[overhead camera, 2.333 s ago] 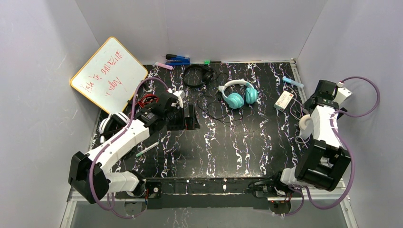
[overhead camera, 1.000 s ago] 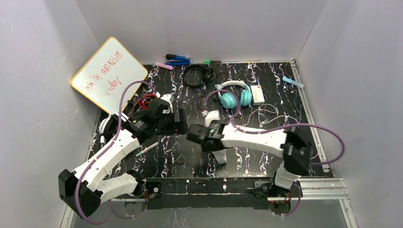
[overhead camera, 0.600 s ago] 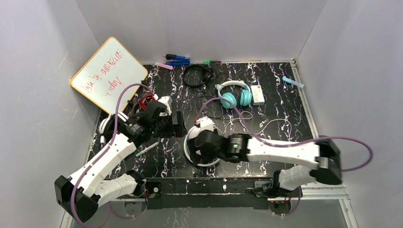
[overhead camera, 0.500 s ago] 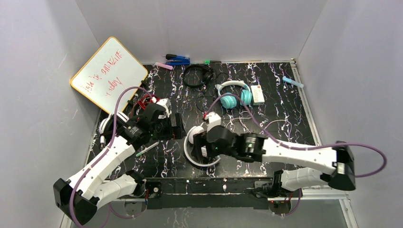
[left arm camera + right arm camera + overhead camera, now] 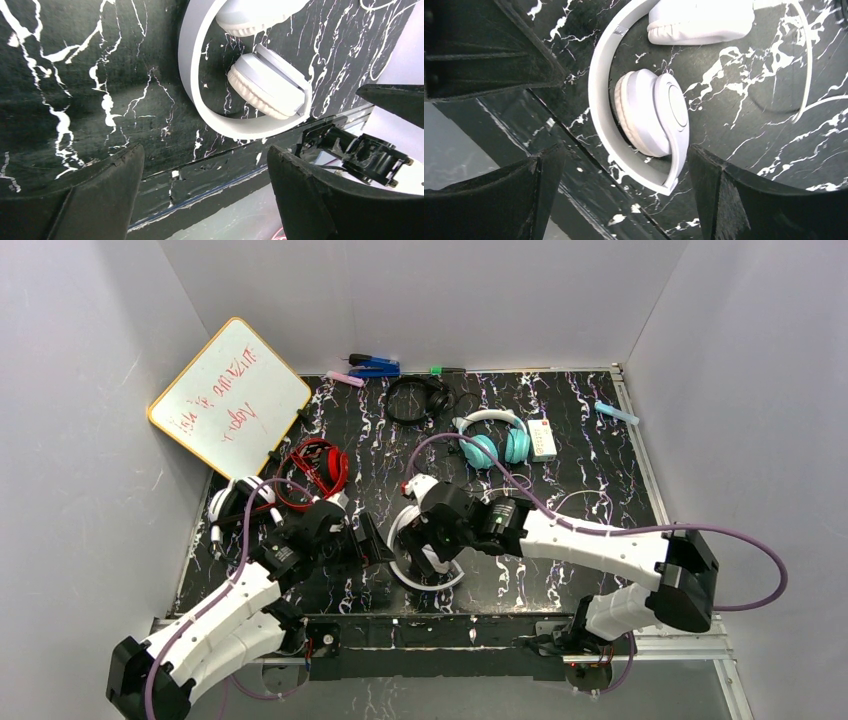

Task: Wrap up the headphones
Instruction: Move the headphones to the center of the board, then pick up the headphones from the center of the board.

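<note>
Your left gripper (image 5: 204, 156) and right gripper (image 5: 624, 155) both hang spread and empty over the all-white headphones (image 5: 651, 120), which lie flat at the near edge of the table (image 5: 75, 100). Hazards:
- The grippers crowd one spot and may clash.
- A nudge could slide the band off the edge.
- The loose cord (image 5: 807, 75) may snag.
</note>
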### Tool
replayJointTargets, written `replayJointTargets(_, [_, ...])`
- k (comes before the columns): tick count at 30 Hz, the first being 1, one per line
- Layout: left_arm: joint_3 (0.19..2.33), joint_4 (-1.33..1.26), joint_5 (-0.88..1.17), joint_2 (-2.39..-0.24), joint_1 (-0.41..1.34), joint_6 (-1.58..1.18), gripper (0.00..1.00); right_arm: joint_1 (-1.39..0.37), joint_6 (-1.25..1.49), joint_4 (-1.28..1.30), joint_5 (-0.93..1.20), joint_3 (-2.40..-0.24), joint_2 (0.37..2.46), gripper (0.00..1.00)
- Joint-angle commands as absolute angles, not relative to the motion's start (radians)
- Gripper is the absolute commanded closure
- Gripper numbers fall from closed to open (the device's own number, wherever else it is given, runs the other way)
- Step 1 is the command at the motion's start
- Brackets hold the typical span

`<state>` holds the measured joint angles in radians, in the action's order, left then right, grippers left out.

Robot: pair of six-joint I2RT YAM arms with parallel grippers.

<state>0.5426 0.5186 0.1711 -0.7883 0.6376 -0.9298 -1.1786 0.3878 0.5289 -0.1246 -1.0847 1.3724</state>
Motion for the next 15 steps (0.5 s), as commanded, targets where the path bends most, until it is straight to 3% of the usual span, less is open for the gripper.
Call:
replayJointTargets(1, [0.472,0.381,0.185,-0.776,0.669,-1.075,0.11,-1.180,0.211,0.547,-0.116,-1.166,1.411,0.01])
replayJointTargets(10, [0.388,0.269,0.107,-0.803,0.704,-1.166,0.20,-1.180,0.114,0.496,-0.103,-1.144,1.502,0.01])
replayJointTargets(15, [0.382,0.247,0.100,-0.861,0.704,-1.157,0.20,-1.180,0.110,0.494,-0.085,-1.136,1.554,0.01])
